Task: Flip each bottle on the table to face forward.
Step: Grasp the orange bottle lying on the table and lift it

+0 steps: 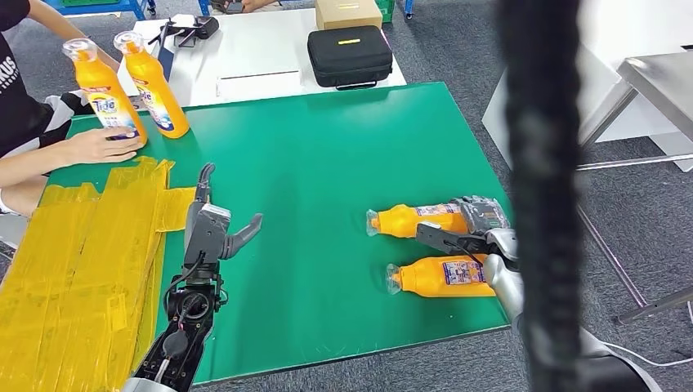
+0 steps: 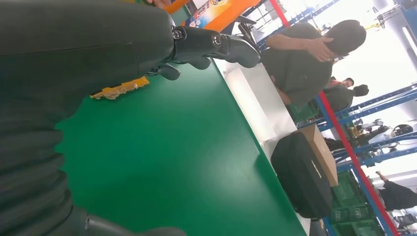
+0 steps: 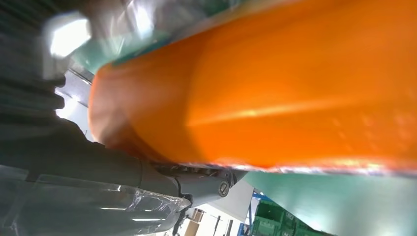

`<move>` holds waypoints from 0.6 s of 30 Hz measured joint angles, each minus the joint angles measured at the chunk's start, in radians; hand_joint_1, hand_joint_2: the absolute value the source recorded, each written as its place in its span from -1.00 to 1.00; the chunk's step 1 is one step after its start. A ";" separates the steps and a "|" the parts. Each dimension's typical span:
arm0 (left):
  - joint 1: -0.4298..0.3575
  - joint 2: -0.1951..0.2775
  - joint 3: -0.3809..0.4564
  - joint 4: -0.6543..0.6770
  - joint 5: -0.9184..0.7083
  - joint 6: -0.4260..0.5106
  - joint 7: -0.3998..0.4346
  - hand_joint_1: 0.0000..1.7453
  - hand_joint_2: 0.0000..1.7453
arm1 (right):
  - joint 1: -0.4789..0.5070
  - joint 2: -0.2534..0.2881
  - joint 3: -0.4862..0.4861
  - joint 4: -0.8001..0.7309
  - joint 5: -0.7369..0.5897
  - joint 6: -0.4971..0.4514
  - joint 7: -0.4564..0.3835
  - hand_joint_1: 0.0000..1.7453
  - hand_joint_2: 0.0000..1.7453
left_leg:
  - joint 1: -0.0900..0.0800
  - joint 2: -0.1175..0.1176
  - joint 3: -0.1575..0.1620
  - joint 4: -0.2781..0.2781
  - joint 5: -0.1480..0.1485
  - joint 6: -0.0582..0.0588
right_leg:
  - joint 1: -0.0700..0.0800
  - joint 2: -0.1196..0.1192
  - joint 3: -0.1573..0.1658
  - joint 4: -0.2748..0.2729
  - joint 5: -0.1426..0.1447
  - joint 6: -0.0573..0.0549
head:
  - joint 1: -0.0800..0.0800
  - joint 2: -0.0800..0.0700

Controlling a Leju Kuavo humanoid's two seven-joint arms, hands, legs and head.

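- Two orange bottles are seen lying flat on the green table [image 1: 327, 163], toward its right edge, long axes running side to side, clear caps pointed at the table's middle.
- The far lying bottle [image 1: 413, 219] is partly covered at its base by the right hand, which is wrapped in crinkled clear film; a printed label is turned upward.
- The near lying bottle [image 1: 437, 276] sits just beside it, closer to the table's front edge, its label also facing up.
- The right hand [image 1: 466, 241] is placed between the two, dark fingers laid across the gap and touching the far bottle; whether they are clamped on it cannot be told.
- In the right wrist view a smooth, glossy orange bottle body [image 3: 275, 93] is pressed close against a grey finger [image 3: 147, 174].
- The left hand [image 1: 214, 229] is held over the table's left part, fingers apart, nothing in it; the thumb is stuck out sideways.
- Two more orange bottles [image 1: 151, 86] are stood upright at the table's far left corner, caps up, labels shown.
- A person's hand [image 1: 102, 145] is laid at the base of the leftmost one.
- Wrinkled yellow tape [image 1: 82, 261] is spread over the table's left edge.
- Beyond the table's far edge, a black zip case [image 1: 350, 55] is set on a white surface.
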 joint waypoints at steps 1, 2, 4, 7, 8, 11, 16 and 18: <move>0.000 0.000 0.000 0.000 -0.001 -0.001 0.001 -1.00 1.00 | 0.000 0.001 0.001 0.002 0.000 -0.011 0.006 1.00 1.00 | 0.000 0.000 0.000 0.000 0.000 0.000 | 0.000 0.000 0.000 0.000 0.000 0.000 | 0.000 0.000; 0.001 0.000 0.000 0.000 -0.004 -0.001 0.002 -1.00 1.00 | 0.002 0.002 0.001 0.005 -0.002 -0.028 0.011 1.00 1.00 | 0.000 0.000 0.000 0.000 0.000 0.000 | 0.000 0.000 0.000 0.000 0.000 0.000 | 0.000 0.000; 0.003 0.000 0.000 0.000 -0.009 -0.002 0.003 -1.00 1.00 | 0.008 0.008 -0.001 0.008 -0.025 -0.080 0.012 1.00 1.00 | 0.000 0.000 0.000 0.000 0.000 0.000 | 0.000 0.000 0.000 0.000 0.000 0.000 | 0.000 0.000; 0.009 0.000 0.001 -0.001 -0.014 -0.001 0.003 -1.00 1.00 | 0.028 0.027 -0.018 -0.002 -0.088 -0.179 0.003 1.00 1.00 | 0.000 0.000 0.000 0.000 0.000 0.000 | 0.000 0.000 0.000 0.000 0.000 0.000 | 0.000 0.000; 0.011 0.000 0.001 -0.002 -0.015 -0.001 0.002 -1.00 1.00 | 0.038 0.036 -0.028 -0.012 -0.106 -0.209 0.002 1.00 1.00 | 0.000 0.000 -0.001 0.000 0.000 0.000 | 0.000 0.000 0.000 0.000 0.000 0.000 | 0.000 0.000; 0.014 0.000 0.001 -0.006 -0.014 -0.004 0.002 -1.00 1.00 | 0.062 0.061 -0.058 -0.054 -0.152 -0.269 -0.009 1.00 1.00 | 0.000 0.000 -0.002 0.000 0.000 0.000 | 0.000 0.000 -0.002 0.000 0.000 0.000 | 0.000 0.000; 0.016 0.000 -0.001 -0.012 0.025 -0.040 -0.004 -1.00 1.00 | 0.106 0.106 -0.114 -0.157 -0.322 -0.403 -0.123 1.00 1.00 | 0.000 0.000 -0.002 0.000 0.000 0.000 | 0.000 -0.001 -0.002 0.000 0.000 0.000 | 0.000 0.000; 0.020 0.000 -0.007 -0.019 0.066 -0.078 -0.008 -1.00 1.00 | 0.128 0.126 -0.128 -0.204 -0.413 -0.456 -0.187 1.00 1.00 | 0.000 0.000 -0.003 0.000 0.000 0.000 | 0.000 -0.001 -0.003 0.000 0.000 0.000 | 0.000 0.000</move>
